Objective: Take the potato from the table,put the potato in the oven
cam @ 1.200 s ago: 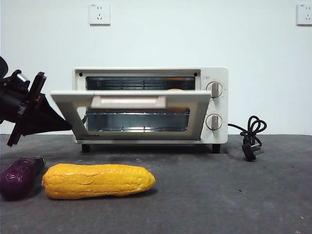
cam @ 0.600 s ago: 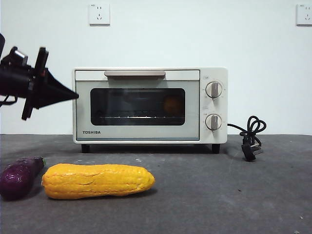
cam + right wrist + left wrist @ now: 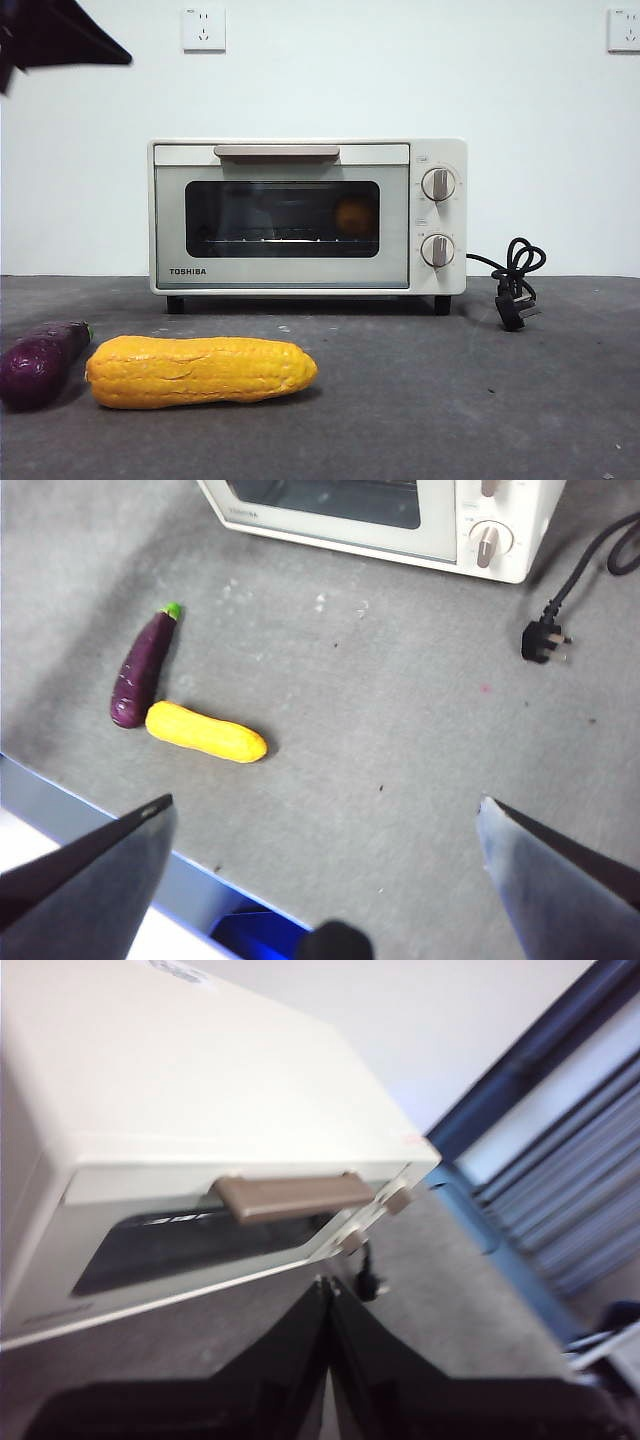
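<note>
The rounded brown-orange potato [image 3: 355, 216] sits inside the cream-white TOSHIBA toaster oven [image 3: 307, 216], behind its shut dark glass door. The left gripper [image 3: 327, 1290], its 2 black jaws pressed together and empty, is raised well clear of the beige handle bar [image 3: 293, 1196]. The right gripper [image 3: 325, 815], jaws wide apart, is high above the dark grey felt table [image 3: 400, 730], with the yellow corn cob [image 3: 205, 732] and purple eggplant [image 3: 142, 668] below it.

A robot test lab, not a kitchen. The oven [image 3: 308, 215] sits unplugged on a grey felt table [image 3: 450, 390]. Bare white wall with sockets [image 3: 204, 29] behind.

potato [image 3: 355, 216] dim behind glass, perhaps blurred
</note>
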Controlling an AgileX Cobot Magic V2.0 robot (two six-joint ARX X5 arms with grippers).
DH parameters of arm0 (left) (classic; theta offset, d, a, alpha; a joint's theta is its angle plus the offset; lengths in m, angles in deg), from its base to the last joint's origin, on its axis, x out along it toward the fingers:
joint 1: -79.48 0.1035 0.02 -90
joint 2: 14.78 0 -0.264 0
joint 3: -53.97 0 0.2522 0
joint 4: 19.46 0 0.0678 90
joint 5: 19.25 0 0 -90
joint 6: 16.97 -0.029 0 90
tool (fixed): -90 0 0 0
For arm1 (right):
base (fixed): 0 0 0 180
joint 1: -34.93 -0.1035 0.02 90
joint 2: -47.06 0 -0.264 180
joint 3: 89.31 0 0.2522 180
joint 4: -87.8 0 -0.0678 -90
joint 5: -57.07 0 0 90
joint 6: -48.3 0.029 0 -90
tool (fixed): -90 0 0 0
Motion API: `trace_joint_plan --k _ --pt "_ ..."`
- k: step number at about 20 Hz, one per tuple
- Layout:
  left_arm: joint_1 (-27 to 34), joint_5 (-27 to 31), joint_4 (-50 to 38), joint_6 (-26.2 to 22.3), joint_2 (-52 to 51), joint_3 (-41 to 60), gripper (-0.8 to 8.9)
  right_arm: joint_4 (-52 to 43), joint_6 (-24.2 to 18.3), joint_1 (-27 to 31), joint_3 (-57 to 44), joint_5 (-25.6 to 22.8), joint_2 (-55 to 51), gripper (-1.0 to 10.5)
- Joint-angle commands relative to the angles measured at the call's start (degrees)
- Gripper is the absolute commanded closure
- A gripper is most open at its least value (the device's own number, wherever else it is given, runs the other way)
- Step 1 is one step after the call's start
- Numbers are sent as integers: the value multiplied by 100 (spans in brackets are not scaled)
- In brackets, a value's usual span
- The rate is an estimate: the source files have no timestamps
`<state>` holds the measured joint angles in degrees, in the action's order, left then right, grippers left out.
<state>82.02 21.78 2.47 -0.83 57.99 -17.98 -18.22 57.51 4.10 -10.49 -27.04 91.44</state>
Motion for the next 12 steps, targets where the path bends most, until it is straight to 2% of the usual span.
trace_joint_plan --k 1,3,5,9,12 --pt "-114 636 968 -874 -647 -2 821 -181 -238 -4 -4 0 92 443" --pt "-254 1318 1738 -1237 -1213 -2 821 -326 -328 -4 -4 2 179 443" --pt "-396 1797 2361 -1405 -1742 -2 821 -461 -422 -4 -4 2 254 443" --pt "-662 2212 3126 -1473 -2743 -2 821 -597 -444 -4 -4 15 323 443" --pt "-752 2258 3491 -1471 -3268 -4 821 -577 -442 -4 -4 20 323 444"
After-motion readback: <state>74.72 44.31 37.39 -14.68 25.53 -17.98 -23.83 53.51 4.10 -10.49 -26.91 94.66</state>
